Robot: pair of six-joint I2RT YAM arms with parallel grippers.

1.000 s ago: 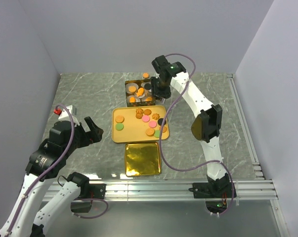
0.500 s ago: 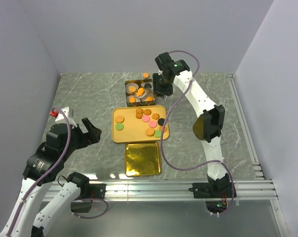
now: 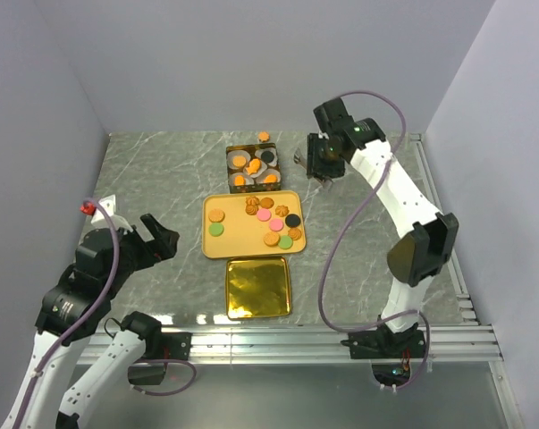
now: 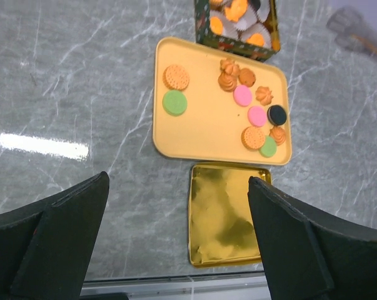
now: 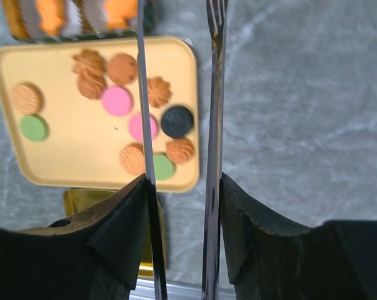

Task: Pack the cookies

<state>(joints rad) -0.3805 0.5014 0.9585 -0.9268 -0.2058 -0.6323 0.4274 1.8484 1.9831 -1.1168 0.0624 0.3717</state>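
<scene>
**Some cookies packed, many more to go**

The job is only partly done. A few of the cookies (image 4: pixel 242 95) sit in the paper cups inside the tin (image 3: pixel 228 170) at the far side. They are mostly orange ones, with a black one too. But about twelve more lie loose on the yellow tray (image 3: pixel 238 234), just in front of the tin. There are pink ones, green ones, tan ones, a black one and some orange swirly ones. One orange cookie (image 3: pixel 264 137) also lies on the surface (image 3: pixel 162 170) behind the tin.

The gold lid (image 3: pixel 259 287) lies flat by itself, just in front of the tray. So the tin is not closed yet.

The right gripper (image 3: pixel 315 164) hangs over the bare surface to the right of the tin. It holds a pair of thin metal tongs, with nothing between their tips. The left gripper (image 3: pixel 158 232) is far off to the left of the tray. Its fingers are wide apart and it holds nothing.

I think the tray cookies must go into the tin next, and the lid goes on last.
</scene>
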